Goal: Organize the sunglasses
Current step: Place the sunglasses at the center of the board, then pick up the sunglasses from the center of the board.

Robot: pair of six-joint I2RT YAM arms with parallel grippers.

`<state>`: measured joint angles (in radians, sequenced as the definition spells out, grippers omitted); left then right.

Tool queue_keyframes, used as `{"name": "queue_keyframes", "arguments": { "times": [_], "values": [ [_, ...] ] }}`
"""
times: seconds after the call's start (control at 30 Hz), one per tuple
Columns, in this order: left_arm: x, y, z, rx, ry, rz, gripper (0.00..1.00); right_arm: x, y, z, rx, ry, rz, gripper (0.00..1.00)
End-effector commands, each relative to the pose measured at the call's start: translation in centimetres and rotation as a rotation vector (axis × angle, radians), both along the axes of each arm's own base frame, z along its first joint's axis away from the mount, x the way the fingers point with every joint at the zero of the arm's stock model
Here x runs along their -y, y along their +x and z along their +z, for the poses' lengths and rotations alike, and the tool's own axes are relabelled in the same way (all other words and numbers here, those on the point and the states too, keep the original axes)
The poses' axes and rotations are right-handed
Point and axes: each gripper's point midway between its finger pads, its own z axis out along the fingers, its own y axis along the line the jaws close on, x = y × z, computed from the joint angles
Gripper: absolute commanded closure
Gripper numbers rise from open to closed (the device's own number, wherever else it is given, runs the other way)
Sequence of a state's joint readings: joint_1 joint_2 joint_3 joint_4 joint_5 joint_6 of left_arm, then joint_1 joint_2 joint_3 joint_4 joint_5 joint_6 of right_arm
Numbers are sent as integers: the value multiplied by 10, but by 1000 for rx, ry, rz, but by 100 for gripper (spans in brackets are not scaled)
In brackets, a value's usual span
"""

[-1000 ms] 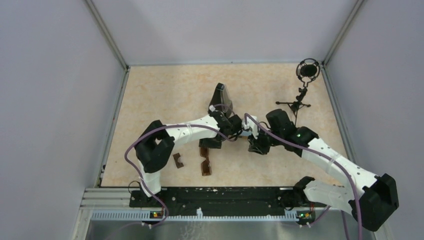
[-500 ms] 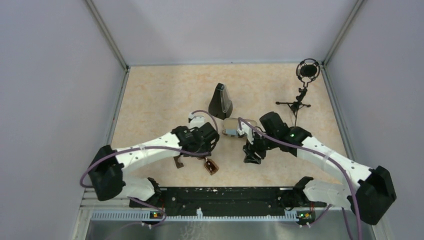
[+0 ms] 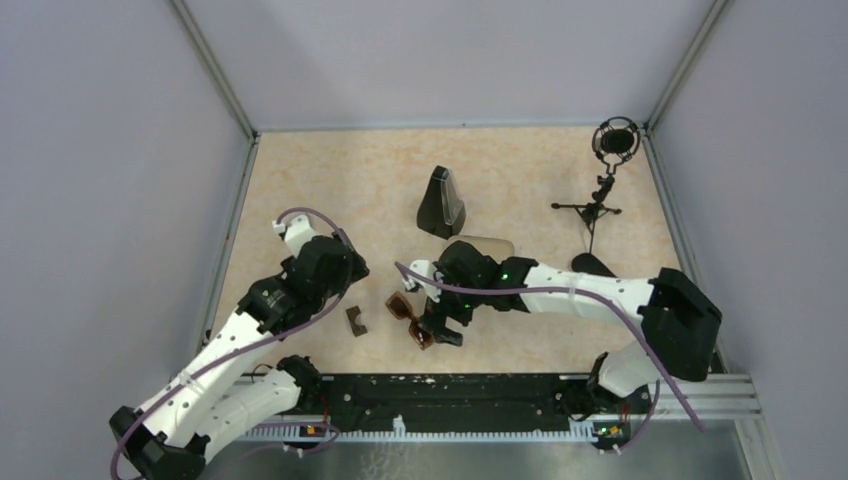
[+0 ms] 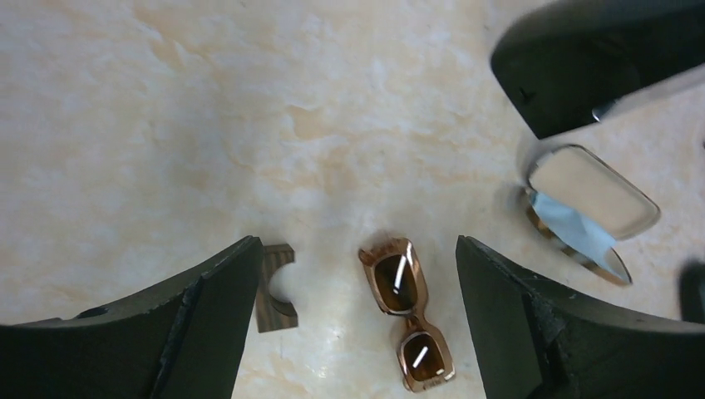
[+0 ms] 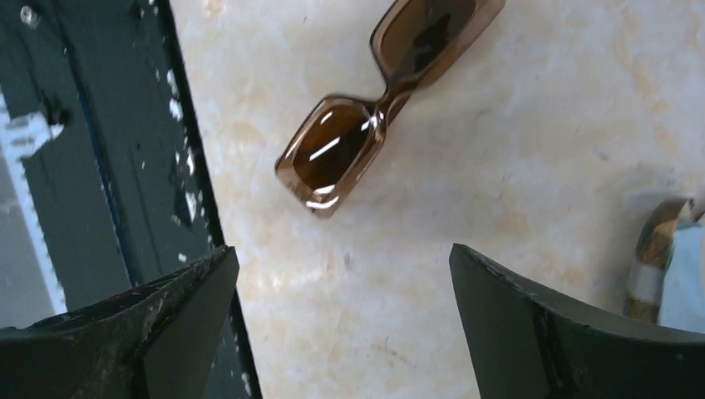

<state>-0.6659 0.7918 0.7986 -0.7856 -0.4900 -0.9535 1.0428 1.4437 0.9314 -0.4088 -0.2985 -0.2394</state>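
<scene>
**Left gripper** (image 4: 356, 242): fingers spread wide, empty, above the table.
**Right gripper** (image 5: 341, 249): fingers spread wide, empty.
**Hazard, as judged:** a descent from here could clip a lens and skid the frame toward the black rail (image 3: 450, 390) at 6 o'clock, since the frame sat off-centre.
**Sunglasses** (image 3: 408, 316): amber lenses, flat on the table, at 4 o'clock from the left gripper and 10 o'clock, near, from the right.
</scene>
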Motion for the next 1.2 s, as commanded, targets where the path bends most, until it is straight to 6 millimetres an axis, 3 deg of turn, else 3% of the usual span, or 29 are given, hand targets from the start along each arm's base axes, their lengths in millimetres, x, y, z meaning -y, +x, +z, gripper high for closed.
{"name": "queue_keyframes", "arguments": {
  "times": [0.0, 0.27, 0.73, 1.1, 1.17],
  "values": [
    [-18, 13, 11, 32, 35, 17, 7, -47, 18, 16, 49, 64, -76, 1],
    [-35, 17, 23, 87, 27, 54, 6, -78, 6, -7, 57, -33, -118, 1],
    [-32, 19, 19, 90, 42, 11, 6, -71, 12, -50, 131, -211, -212, 2],
    [-26, 21, 16, 94, 27, -15, 6, -61, 15, -50, 169, -255, -197, 30],
    [-25, 20, 16, 96, 21, -19, 6, -59, 15, -50, 173, -257, -195, 41]
  ]
}}
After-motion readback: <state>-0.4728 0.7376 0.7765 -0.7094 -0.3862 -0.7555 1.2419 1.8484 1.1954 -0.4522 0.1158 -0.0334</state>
